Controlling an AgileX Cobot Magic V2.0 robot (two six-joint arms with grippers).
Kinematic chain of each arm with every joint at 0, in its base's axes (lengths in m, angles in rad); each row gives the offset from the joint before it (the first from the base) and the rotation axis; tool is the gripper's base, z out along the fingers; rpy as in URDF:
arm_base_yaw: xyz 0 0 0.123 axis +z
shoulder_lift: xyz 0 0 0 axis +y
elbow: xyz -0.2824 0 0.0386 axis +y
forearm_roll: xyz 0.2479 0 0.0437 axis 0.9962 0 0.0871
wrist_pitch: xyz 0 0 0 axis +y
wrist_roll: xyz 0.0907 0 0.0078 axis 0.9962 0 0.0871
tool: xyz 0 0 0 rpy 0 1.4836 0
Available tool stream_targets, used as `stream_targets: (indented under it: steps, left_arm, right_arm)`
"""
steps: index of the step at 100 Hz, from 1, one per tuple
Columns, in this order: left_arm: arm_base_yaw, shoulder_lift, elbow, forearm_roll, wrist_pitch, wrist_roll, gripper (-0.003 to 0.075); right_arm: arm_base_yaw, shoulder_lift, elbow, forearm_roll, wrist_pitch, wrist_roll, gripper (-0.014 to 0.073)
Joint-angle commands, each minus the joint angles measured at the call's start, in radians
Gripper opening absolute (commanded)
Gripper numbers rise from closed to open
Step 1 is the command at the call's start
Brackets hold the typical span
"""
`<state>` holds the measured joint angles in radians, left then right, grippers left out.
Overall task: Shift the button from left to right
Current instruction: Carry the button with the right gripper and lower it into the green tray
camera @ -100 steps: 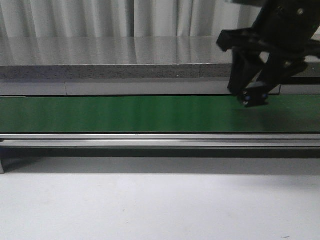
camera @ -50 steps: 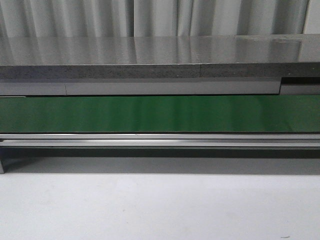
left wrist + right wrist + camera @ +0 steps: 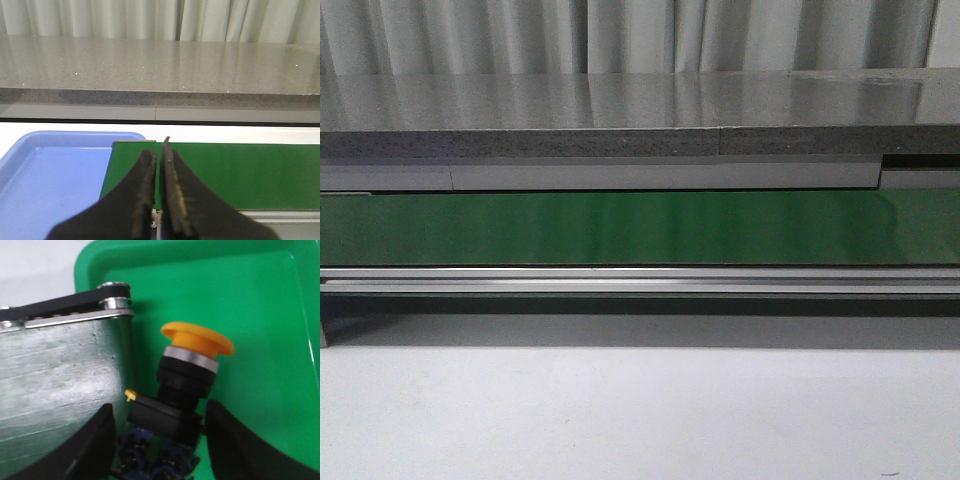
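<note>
Button, glossy mushroom cap on blocky black body, clamped in right jaws; left jaws nearly closed, empty.

The button had a smooth, matt yellow plastic head above a bright metal collar and a black plastic body with a slight sheen. The right gripper's fingers looked like matt black rubber or plastic (which one could not be told). The green tray was glossy moulded plastic; the blue tray smoother and duller. The conveyor belt was green with a satin sheen, framed by brushed metal rails. The grey counter looked like speckled polished stone, reflecting the cloth curtain.
</note>
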<state>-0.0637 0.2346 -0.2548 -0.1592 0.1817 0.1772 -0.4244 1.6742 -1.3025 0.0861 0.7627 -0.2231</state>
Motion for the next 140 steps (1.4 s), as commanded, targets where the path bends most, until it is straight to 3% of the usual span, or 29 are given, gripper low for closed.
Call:
stream_targets:
  steps: [1, 31, 72, 104, 140]
  left_arm:
    - [-0.009, 0.009, -0.027, -0.011, -0.084, -0.003, 0.0005]
    - [-0.009, 0.009, -0.027, -0.011, -0.084, -0.003, 0.0005]
    - [-0.009, 0.009, -0.027, -0.011, -0.084, -0.003, 0.0005]
    - [-0.009, 0.009, -0.027, -0.011, -0.084, -0.003, 0.0005]
    - [-0.009, 0.009, -0.027, -0.011, -0.084, -0.003, 0.0005]
  right_arm:
    - [-0.024, 0.004, -0.033, -0.004, -0.071, -0.027, 0.0162]
    - [-0.069, 0.139, -0.034, -0.005, -0.092, -0.066, 0.0162]
    - [-0.073, 0.162, -0.034, -0.005, -0.083, -0.066, 0.0167]
    - [-0.073, 0.162, -0.034, -0.005, -0.077, -0.066, 0.0367]
    - [-0.073, 0.162, -0.034, -0.005, -0.076, -0.066, 0.0374]
